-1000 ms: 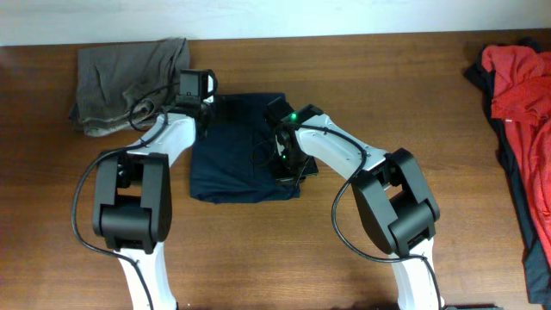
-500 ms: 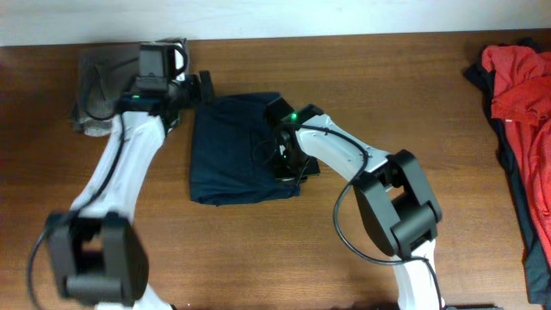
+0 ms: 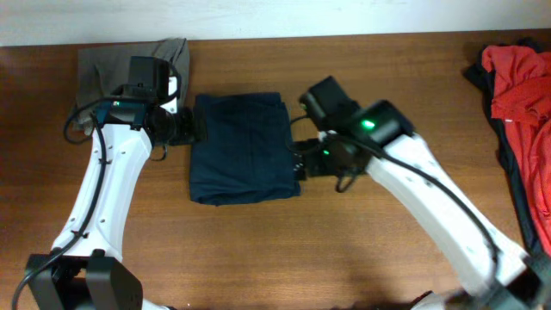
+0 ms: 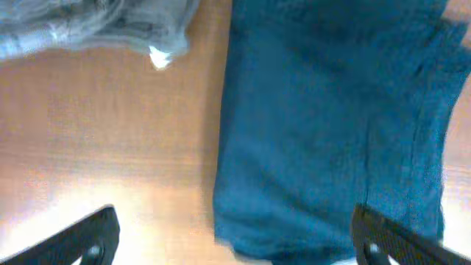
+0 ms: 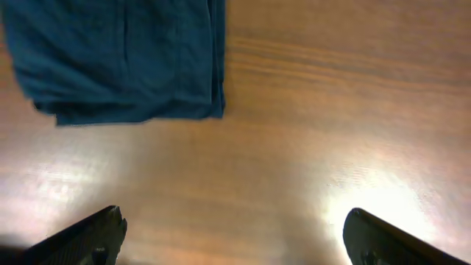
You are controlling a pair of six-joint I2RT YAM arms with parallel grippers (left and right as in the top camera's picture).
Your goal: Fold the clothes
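Note:
The clothes lie in three places. A dark navy garment [image 3: 241, 148] lies folded into a rectangle at the table's middle, also seen in the left wrist view [image 4: 331, 125] and the right wrist view [image 5: 118, 59]. A grey-olive garment [image 3: 112, 73] is bunched at the back left, its edge in the left wrist view [image 4: 96, 22]. A red garment [image 3: 521, 82] lies at the far right. My left gripper [image 3: 195, 128] [image 4: 235, 239] hangs open at the navy garment's left edge. My right gripper [image 3: 299, 164] [image 5: 232, 235] is open over bare wood beside its right edge, holding nothing.
The brown wooden table [image 3: 344, 250] stretches wide in front of the navy garment. A dark cloth [image 3: 516, 181] lies under and beside the red garment along the right edge. A white wall strip borders the back.
Both grippers have opened and let go of the navy garment. The left arm swung off to the left, the right arm pulled back to the right; the garment now lies flat and folded.

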